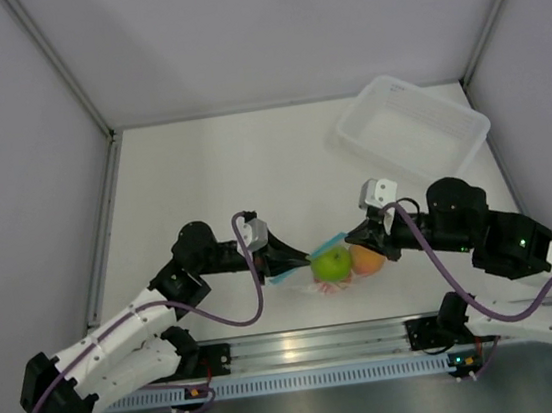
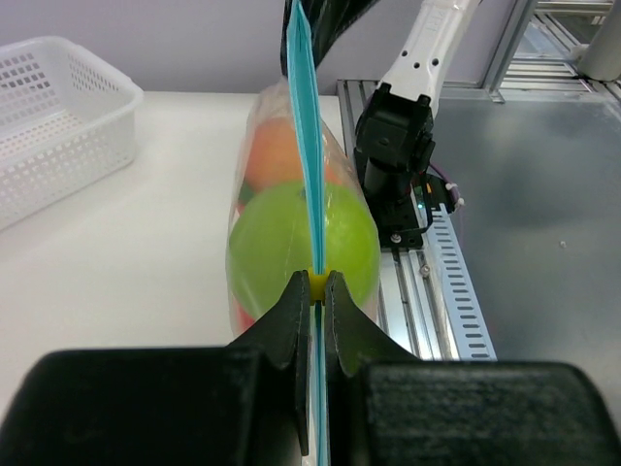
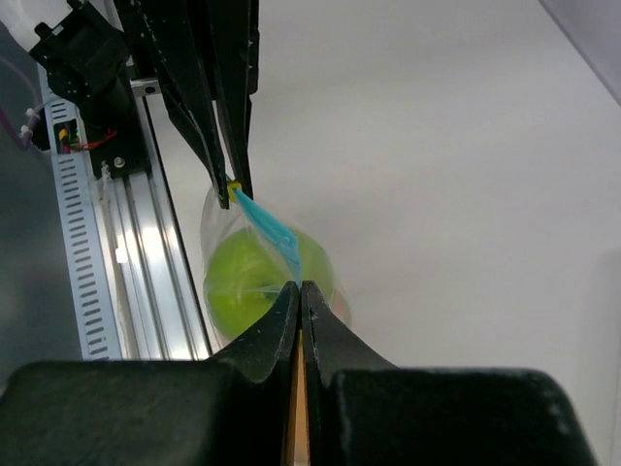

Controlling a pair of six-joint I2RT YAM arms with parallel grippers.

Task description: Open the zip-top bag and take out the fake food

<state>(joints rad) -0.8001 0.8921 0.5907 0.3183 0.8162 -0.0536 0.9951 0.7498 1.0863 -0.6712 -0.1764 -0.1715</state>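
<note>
The zip-top bag (image 1: 336, 266) hangs stretched between both grippers near the table's front edge. Its teal zip strip (image 2: 306, 146) runs edge-on away from my left gripper (image 2: 317, 282), which is shut partway along the strip at a small yellow slider (image 2: 317, 284). My right gripper (image 3: 299, 286) is shut on the strip's far end (image 3: 267, 225). Inside the clear plastic sit the fake food pieces: a lime green fruit (image 1: 331, 264), an orange-peach one (image 1: 367, 260) and a sliver of red (image 2: 243, 316). In the top view, left gripper (image 1: 298, 260) and right gripper (image 1: 366, 241) flank the bag.
A translucent white bin (image 1: 413, 127) stands at the back right of the table. The aluminium rail (image 1: 313, 345) with both arm bases runs just in front of the bag. Grey walls close in the left, right and back sides.
</note>
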